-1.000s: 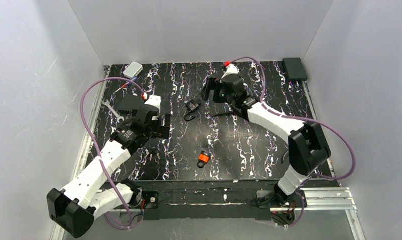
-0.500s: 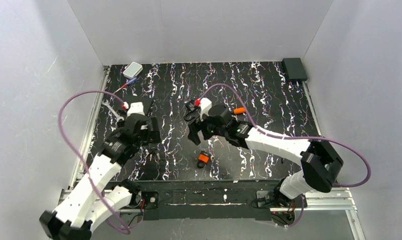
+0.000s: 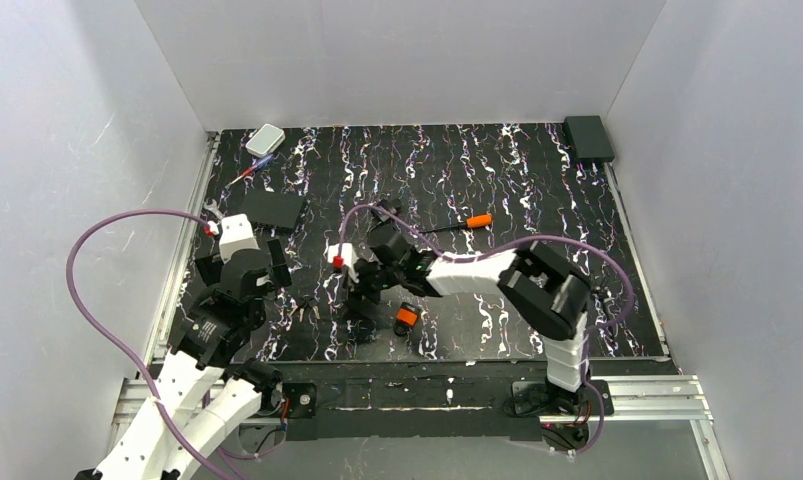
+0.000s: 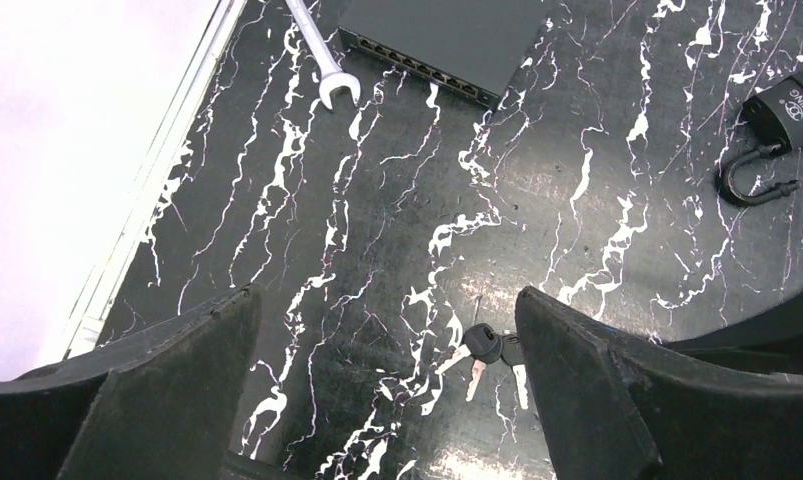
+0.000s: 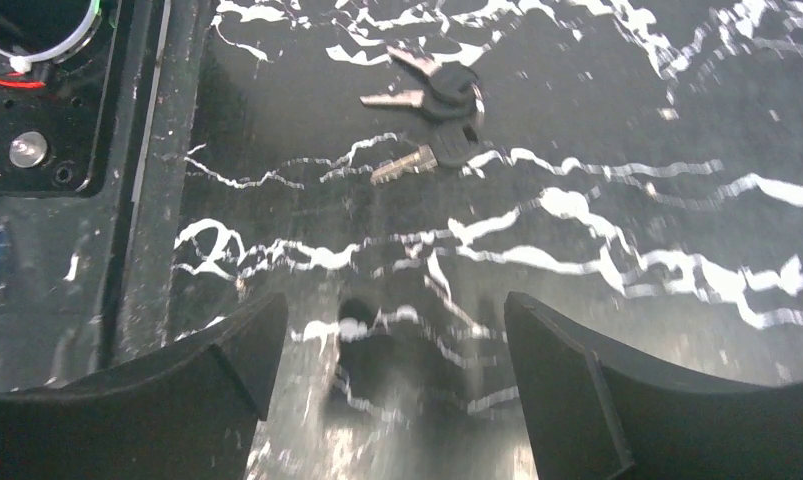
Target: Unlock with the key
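The keys (image 3: pixel 302 311) are a small bunch with black heads and pale blades, lying flat on the black marbled mat. In the left wrist view the keys (image 4: pixel 487 350) lie just inside my right finger. In the right wrist view the keys (image 5: pixel 437 100) lie ahead of the fingers. The small orange padlock (image 3: pixel 406 318) lies right of my right gripper. My left gripper (image 3: pixel 245 285) (image 4: pixel 387 340) is open and empty, raised left of the keys. My right gripper (image 3: pixel 362 312) (image 5: pixel 392 320) is open and empty, low between the keys and the padlock.
A black padlock (image 4: pixel 777 125) with its shackle open lies further back. An orange-handled screwdriver (image 3: pixel 477 220), a silver wrench (image 4: pixel 317 55), a flat black box (image 4: pixel 447 40), a grey box (image 3: pixel 265 139) and a black box (image 3: pixel 588 137) lie around. The mat's front edge is near.
My right arm has swung from the back middle to the front left, down between the keys and the orange padlock. My left arm has drawn back to the left.
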Controlling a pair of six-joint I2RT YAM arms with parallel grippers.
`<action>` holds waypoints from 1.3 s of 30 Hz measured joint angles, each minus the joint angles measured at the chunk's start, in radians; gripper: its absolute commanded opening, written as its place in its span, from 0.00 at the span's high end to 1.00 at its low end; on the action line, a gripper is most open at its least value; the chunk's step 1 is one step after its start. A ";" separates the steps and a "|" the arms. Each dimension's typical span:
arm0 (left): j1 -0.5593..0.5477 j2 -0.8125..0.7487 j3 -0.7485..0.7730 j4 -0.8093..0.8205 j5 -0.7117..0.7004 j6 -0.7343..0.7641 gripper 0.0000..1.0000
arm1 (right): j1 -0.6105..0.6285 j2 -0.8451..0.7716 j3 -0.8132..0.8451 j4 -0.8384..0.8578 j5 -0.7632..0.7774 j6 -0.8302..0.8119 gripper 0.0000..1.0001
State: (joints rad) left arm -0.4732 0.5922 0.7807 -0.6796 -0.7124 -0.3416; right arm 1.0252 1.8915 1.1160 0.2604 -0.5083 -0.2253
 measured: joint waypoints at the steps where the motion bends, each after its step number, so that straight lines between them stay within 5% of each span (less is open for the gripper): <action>1: 0.000 -0.006 -0.002 0.002 -0.005 0.002 0.03 | 0.009 0.035 0.026 0.004 -0.016 -0.023 0.14; 8: 0.000 -0.032 -0.004 0.032 -0.010 0.019 0.03 | 0.039 0.192 0.173 0.074 -0.087 -0.078 0.20; 11: 0.001 -0.033 -0.004 0.039 -0.010 0.024 0.03 | 0.039 0.238 0.210 0.137 -0.101 -0.069 0.36; 14: 0.002 -0.040 -0.005 0.047 -0.009 0.029 0.03 | 0.039 0.282 0.235 0.201 -0.098 -0.047 0.42; 39: 0.020 -0.046 -0.015 0.073 0.018 0.047 0.03 | 0.080 0.431 0.337 0.341 -0.041 0.039 0.41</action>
State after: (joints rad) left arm -0.4534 0.5461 0.7654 -0.6067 -0.6941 -0.2947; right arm 1.1049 2.3222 1.4528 0.6014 -0.5491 -0.1867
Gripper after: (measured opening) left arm 0.970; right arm 0.586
